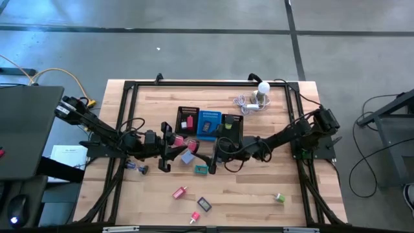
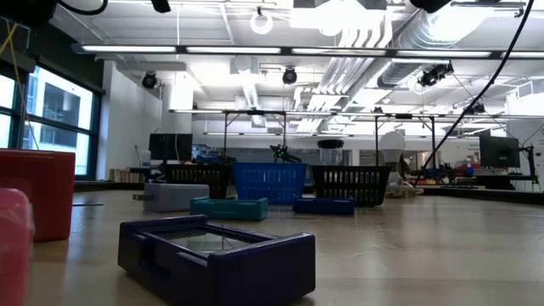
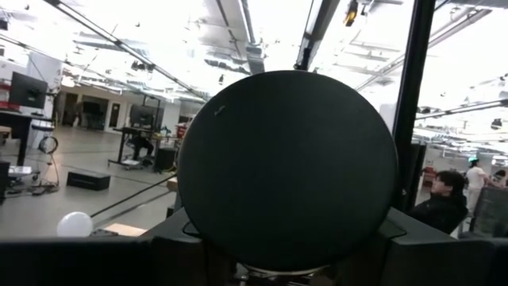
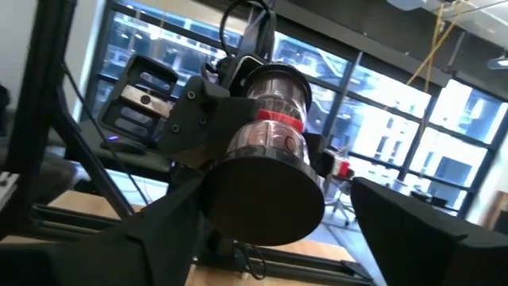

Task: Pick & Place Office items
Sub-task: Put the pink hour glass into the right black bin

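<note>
A sand timer with a clear body, a red band and dark end discs hangs between both grippers, above the table's middle. My left gripper (image 1: 169, 147) is shut on it, and one end disc (image 3: 286, 171) fills the left wrist view. My right gripper (image 1: 220, 151) is open, with its fingers (image 4: 159, 230) on either side of the other disc (image 4: 266, 195). I cannot tell whether they touch it. Loose pieces lie flat on the wood: a grey-blue block (image 1: 187, 157), a teal piece (image 1: 200, 169), pink pieces (image 1: 180, 192), a dark block (image 1: 204, 204) and a green piece (image 1: 279, 197). My left gripper holds the sand timer level, lifted clear of the table, with the sand timer's axis running along its fingers. In the right wrist view a dark finger (image 4: 198, 111) lies against the side of the sand timer's far part. The disc hides the rest of the hold.
Three mesh baskets (image 1: 187, 111), a blue one between two black ones, stand just beyond the grippers. The white ball-topped gadget (image 1: 262, 89) with its cable sits at the far edge. A blue sand timer lies near the left arm. A black frame runs round the table.
</note>
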Tool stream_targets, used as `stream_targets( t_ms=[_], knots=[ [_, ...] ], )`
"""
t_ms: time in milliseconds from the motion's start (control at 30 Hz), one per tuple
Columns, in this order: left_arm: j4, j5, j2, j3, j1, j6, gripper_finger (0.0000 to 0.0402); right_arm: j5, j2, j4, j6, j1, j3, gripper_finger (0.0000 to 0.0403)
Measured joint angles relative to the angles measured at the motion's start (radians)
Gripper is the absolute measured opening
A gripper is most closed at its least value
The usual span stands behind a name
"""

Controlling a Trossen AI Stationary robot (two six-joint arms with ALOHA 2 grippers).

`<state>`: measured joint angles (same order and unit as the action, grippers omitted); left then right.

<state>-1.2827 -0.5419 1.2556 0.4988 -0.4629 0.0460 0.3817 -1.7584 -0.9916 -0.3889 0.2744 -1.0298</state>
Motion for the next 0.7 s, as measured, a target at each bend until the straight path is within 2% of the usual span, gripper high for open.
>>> stream_targets(
  t_ms=[333, 700],
  knots=[
    [0.004, 0.000, -0.001, 0.000, 0.000, 0.008, 0.0157, -0.057, 0.000, -0.009, 0.000, -0.003, 0.000, 0.0201],
    [0.016, 0.000, -0.002, 0.000, -0.005, 0.007, 0.0165, -0.066, 0.000, -0.007, 0.000, -0.003, 0.000, 0.0210]
  ],
)
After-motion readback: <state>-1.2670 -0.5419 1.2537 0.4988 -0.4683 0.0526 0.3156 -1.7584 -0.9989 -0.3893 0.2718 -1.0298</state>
